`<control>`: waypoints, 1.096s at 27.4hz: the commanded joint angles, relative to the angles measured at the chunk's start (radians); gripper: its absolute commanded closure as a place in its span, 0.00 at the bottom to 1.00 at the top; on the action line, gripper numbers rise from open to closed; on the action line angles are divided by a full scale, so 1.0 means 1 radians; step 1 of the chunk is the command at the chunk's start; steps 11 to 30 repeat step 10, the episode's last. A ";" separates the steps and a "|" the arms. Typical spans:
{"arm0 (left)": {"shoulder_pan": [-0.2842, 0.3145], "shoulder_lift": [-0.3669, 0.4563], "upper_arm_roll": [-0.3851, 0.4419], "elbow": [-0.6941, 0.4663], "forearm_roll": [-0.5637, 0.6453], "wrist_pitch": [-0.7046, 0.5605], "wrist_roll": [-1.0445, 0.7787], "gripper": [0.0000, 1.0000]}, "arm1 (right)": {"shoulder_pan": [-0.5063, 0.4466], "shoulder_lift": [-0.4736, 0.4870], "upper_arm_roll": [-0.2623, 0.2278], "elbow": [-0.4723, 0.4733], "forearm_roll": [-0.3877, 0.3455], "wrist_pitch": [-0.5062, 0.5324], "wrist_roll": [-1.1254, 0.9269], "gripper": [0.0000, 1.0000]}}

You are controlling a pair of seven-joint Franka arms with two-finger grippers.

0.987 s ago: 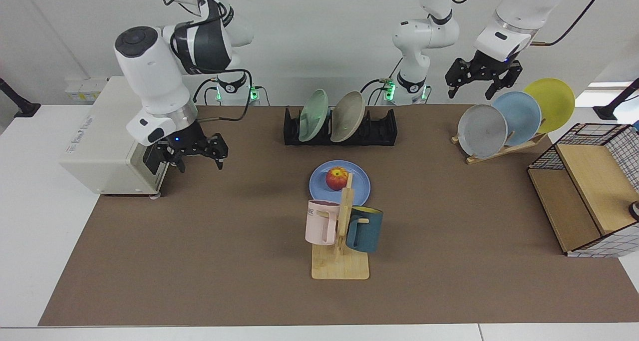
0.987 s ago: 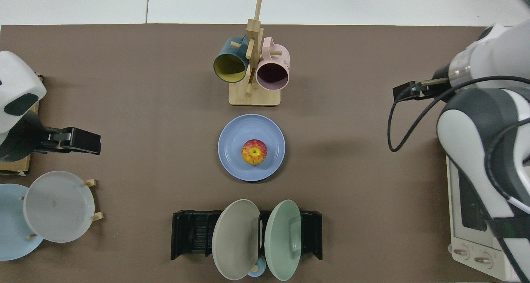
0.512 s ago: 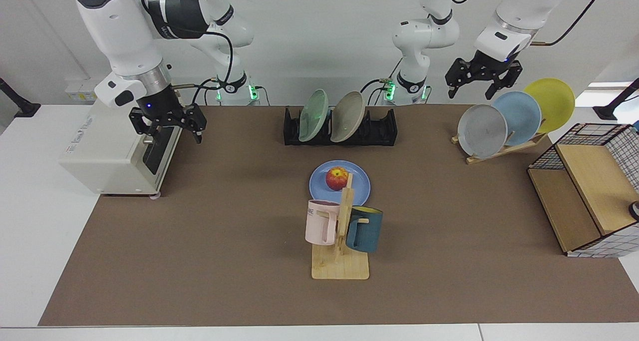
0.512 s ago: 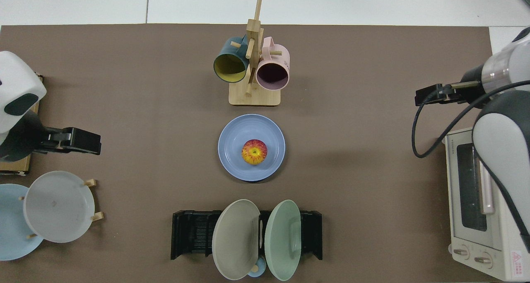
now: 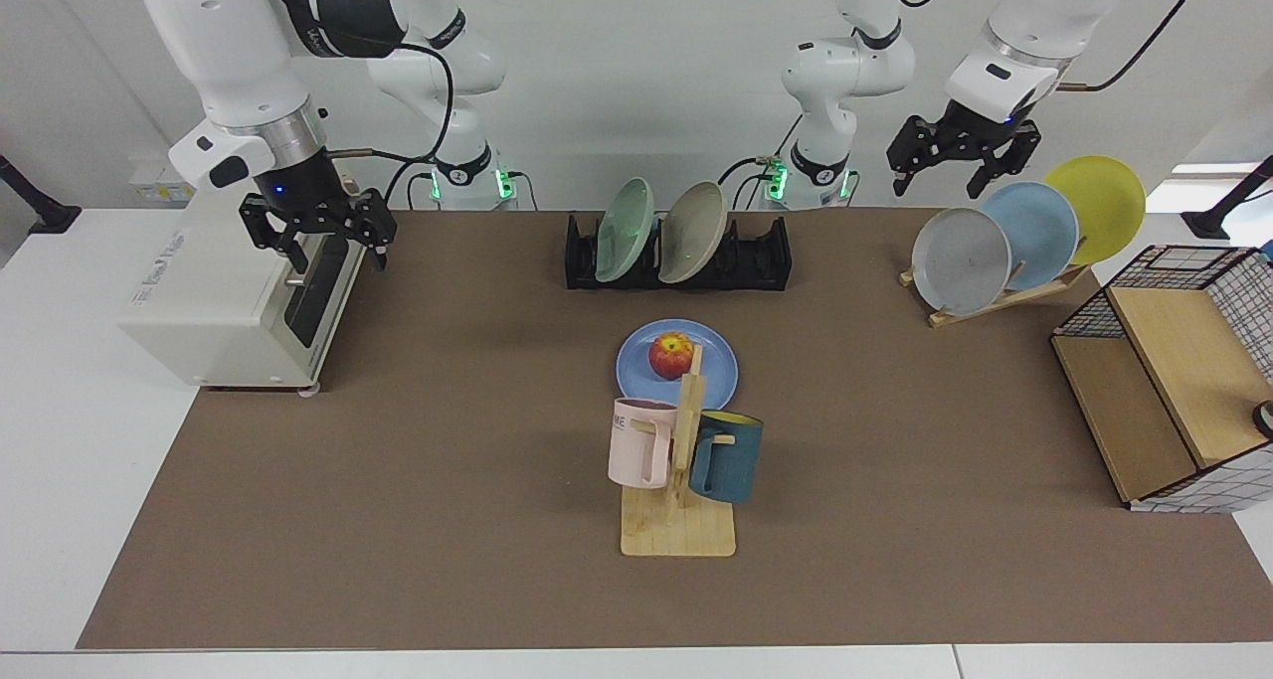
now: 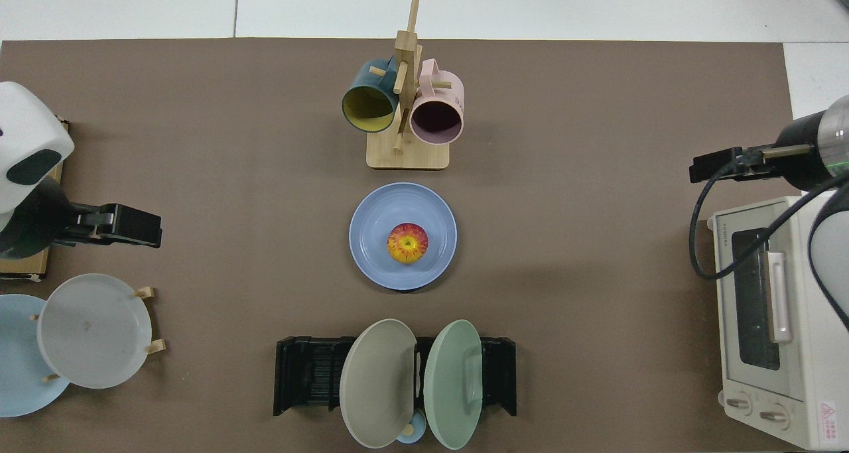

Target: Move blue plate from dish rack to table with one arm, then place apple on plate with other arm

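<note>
right hand: open, empty, raised over toaster oven | dish rack: holds green and beige plates | blue plate: flat on bench mat, mid-bench, before mug stand | apple: upright on blue plate | left hand: open, empty, waiting above wooden plate stand

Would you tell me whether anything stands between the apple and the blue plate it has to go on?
Nothing visible does: the apple already sits on the blue plate on the table. The right gripper hangs open above the toaster oven; the left gripper waits open above the wooden plate stand.
</note>
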 commanded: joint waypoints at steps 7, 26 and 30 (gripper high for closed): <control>0.001 -0.005 0.001 0.011 0.018 -0.021 0.007 0.00 | -0.020 -0.019 0.017 -0.017 -0.011 -0.034 -0.019 0.00; 0.001 -0.005 0.001 0.011 0.018 -0.021 0.009 0.00 | -0.019 -0.021 0.017 -0.017 -0.011 -0.046 -0.008 0.00; 0.001 -0.005 0.001 0.011 0.018 -0.021 0.009 0.00 | -0.019 -0.021 0.017 -0.017 -0.011 -0.046 -0.008 0.00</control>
